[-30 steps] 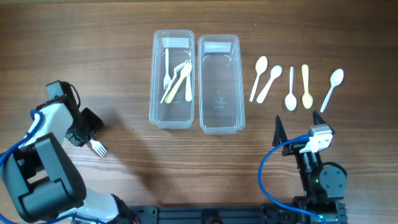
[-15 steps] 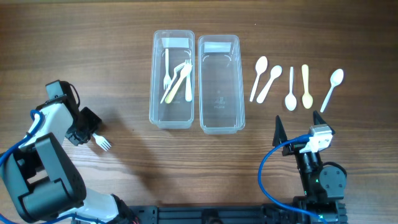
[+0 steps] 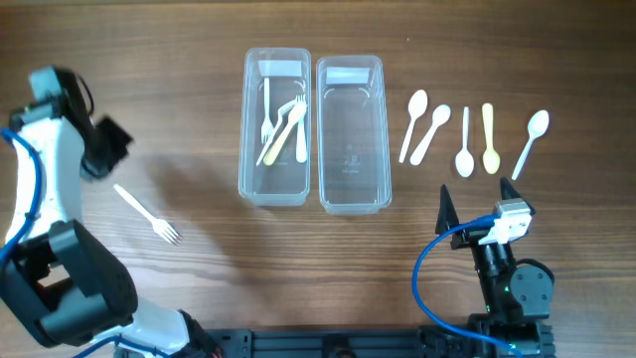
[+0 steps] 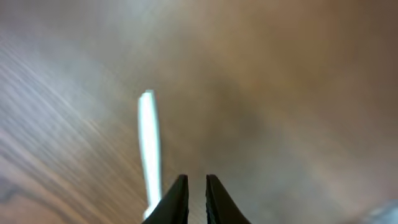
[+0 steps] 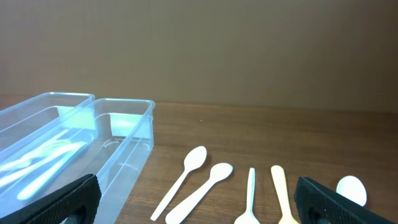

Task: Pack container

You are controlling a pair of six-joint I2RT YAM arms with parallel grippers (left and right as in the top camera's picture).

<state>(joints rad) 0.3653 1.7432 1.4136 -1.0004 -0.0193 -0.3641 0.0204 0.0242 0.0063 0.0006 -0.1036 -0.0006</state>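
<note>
Container [image 3: 350, 171], loose fork [image 4: 148, 146] blurred beside closed left claw [image 4: 196, 180]

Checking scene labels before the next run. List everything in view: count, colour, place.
table: one, brown wood, under everything
left container: one, clear, centre
right container: one, clear, beside the left container, empty
packed forks: at least three, white and cream, overlapping in the left container
loose fork: one, white, on the table at far left
spoons: five, four white and one cream, in a row right of the containers
left gripper: one, black, shut, holding nothing, far left
right gripper: one, black, open, empty, near edge below the spoons
</note>
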